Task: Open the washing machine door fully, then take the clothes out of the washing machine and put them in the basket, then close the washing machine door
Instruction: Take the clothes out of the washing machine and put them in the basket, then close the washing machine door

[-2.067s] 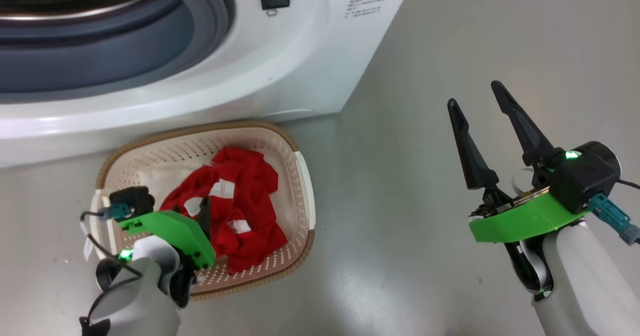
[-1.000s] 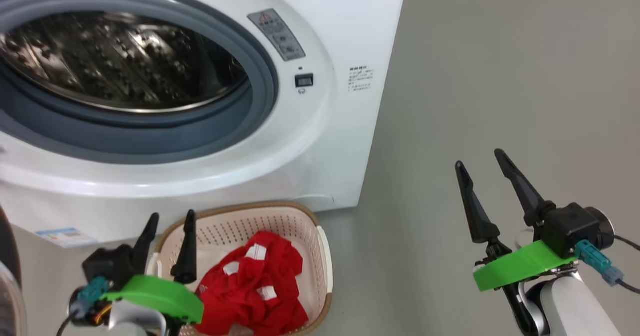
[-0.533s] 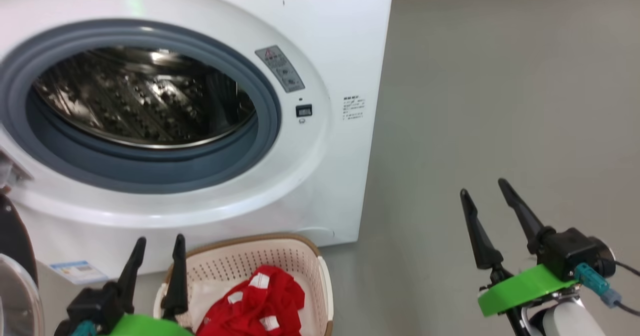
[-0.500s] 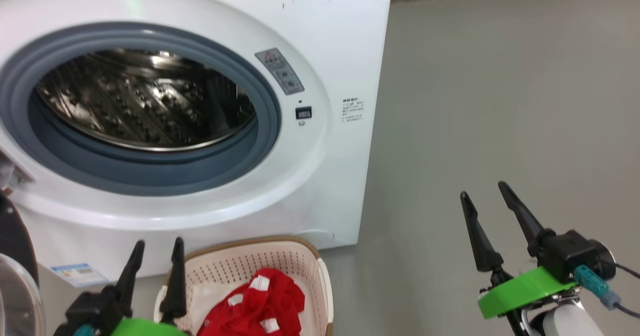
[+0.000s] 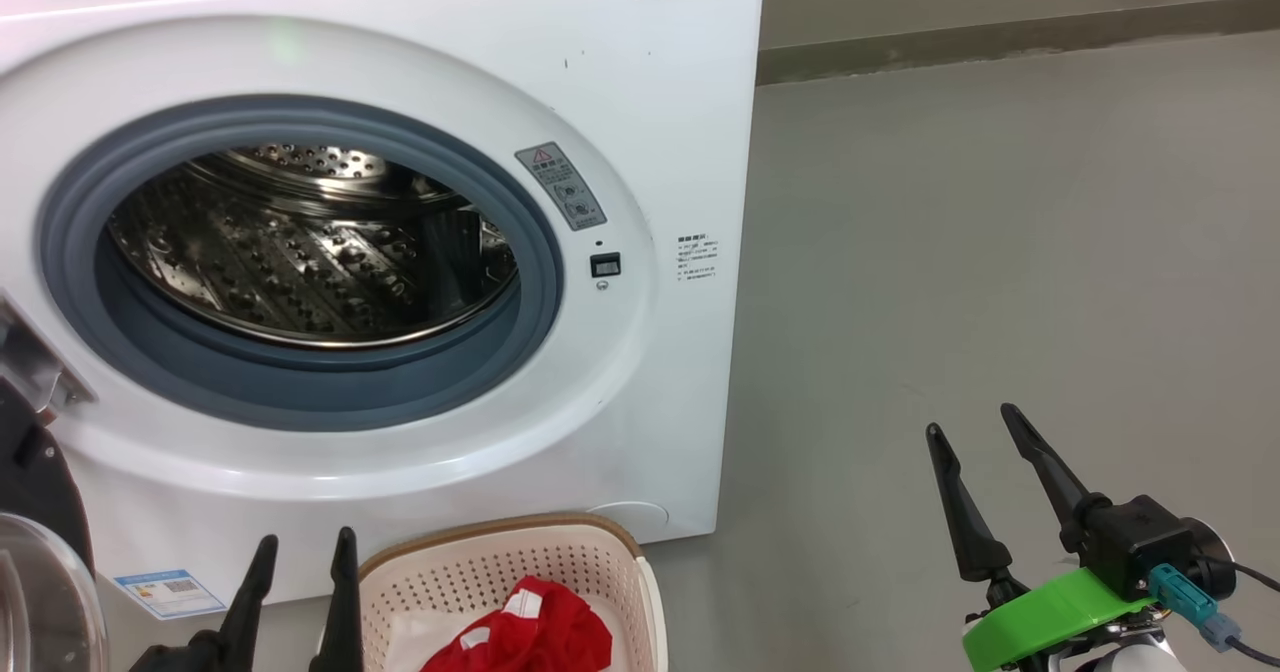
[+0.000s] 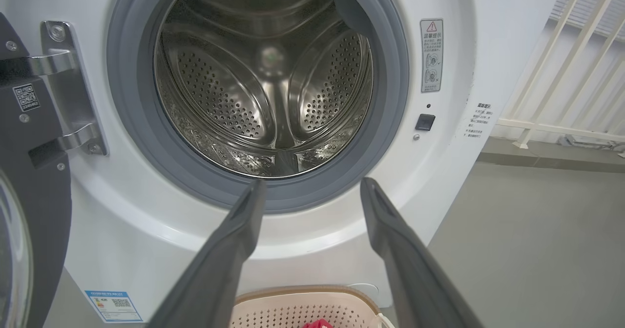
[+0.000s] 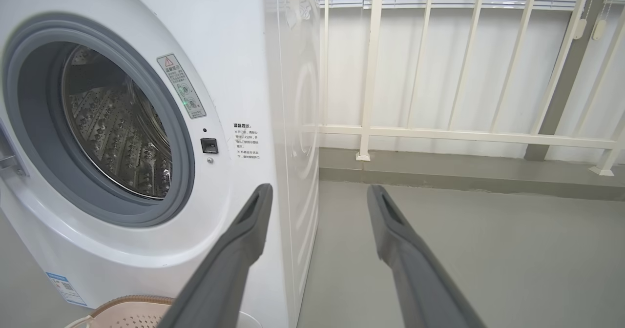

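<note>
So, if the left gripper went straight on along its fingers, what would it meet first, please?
Probably the washing machine: the left gripper, open and empty, points at the lower part of the grey rubber ring, just below the drum. Nothing seems to stand between, though depth is unclear.

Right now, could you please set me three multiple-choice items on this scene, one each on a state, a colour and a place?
1. The washing machine has its door:
A. shut
B. open
C. missing
2. The rubber ring round the washing machine's mouth is:
A. grey
B. green
C. red
3. The clothes lie:
A. inside the washing machine
B. in the basket
C. over the door

Answers:
1 B: the door hangs on its hinge off to the left and the mouth is uncovered.
2 A: the ring shows grey in all three views.
3 B: the red fabric sits inside the cream perforated walls.
</note>
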